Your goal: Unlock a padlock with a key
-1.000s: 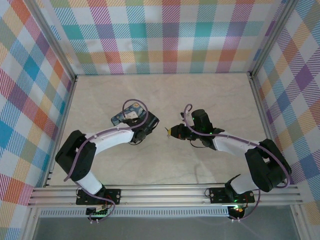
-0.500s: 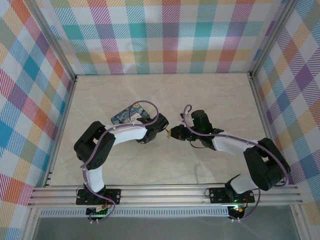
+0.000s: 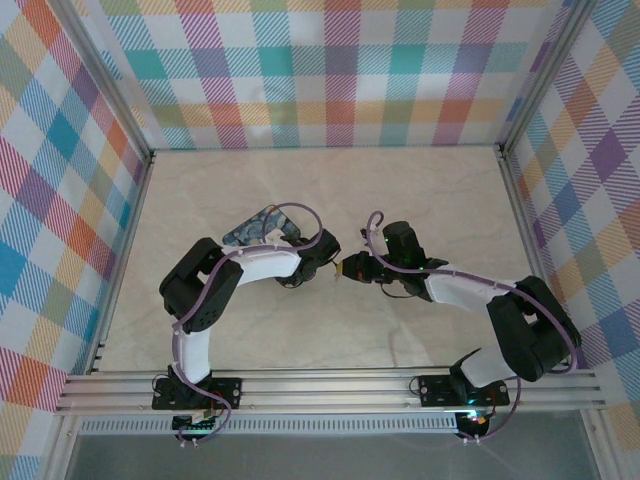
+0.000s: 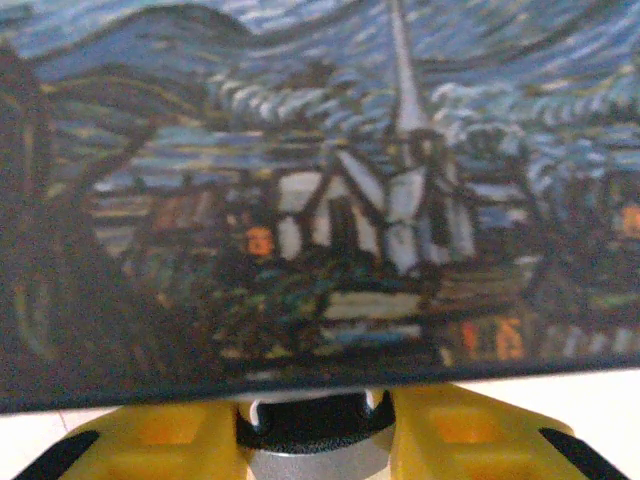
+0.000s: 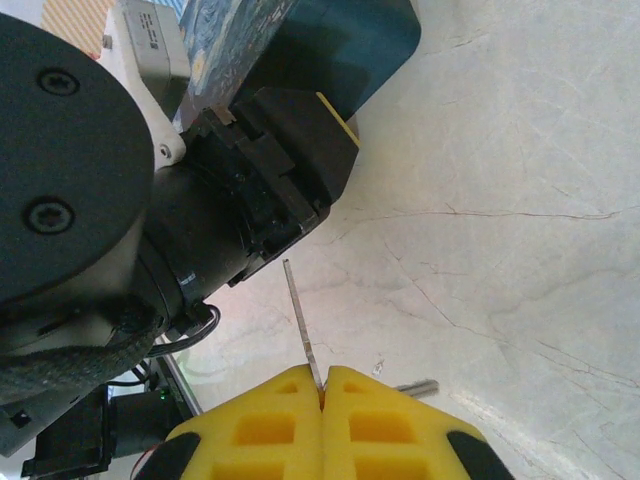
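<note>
Blue night-sky padlock (image 4: pixel 320 180), teal sides, thin key (image 5: pixel 302 325)

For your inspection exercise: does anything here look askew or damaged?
The key, pinched in the right gripper, leans sideways instead of pointing straight out. The padlock in the left gripper shows no damage.

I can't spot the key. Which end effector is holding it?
The right end effector: it pinches the thin key, while the left end effector grips the painted padlock.
</note>
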Robot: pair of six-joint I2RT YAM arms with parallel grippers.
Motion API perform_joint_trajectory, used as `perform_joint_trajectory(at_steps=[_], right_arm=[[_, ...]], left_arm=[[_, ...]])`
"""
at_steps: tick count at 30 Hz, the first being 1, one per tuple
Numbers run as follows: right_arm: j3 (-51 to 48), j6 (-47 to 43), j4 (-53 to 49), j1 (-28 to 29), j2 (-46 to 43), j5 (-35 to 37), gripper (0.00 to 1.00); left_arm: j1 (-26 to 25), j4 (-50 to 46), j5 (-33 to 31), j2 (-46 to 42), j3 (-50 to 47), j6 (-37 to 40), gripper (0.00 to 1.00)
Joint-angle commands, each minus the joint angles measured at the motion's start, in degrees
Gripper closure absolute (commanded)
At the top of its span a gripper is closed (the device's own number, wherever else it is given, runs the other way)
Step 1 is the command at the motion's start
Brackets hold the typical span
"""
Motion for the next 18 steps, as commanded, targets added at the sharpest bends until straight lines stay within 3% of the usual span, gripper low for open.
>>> perform_joint_trajectory(at_steps=[1, 4, 10, 15, 18], right_arm=[[-1.0, -1.6, -1.5, -0.4, -2.0, -1.3, 0.98], [-0.8, -2.1, -2.0, -0.4, -2.1, -1.9, 0.97], [-0.8, -2.2, -2.2, -0.2, -1.8, -3.1, 0.97], [0.1, -1.0, 2.5, 2.1, -0.9, -5.6, 0.96], [1.3, 0.3, 5.5, 3.8, 0.0, -5.8, 0.96]], left_arm=[[0.1, 1.4, -1.2, -4.7, -1.2, 7.3, 0.70], [1.1, 2.5, 2.0, -8.7, -2.4, 12.8, 0.73], [5.0, 2.2, 14.4, -17.1, -3.2, 20.9, 0.78], [12.1, 4.2, 35.0, -21.4, -3.6, 21.8, 0.81], [14.7, 4.3, 43.5, -22.4, -3.1, 21.3, 0.84]])
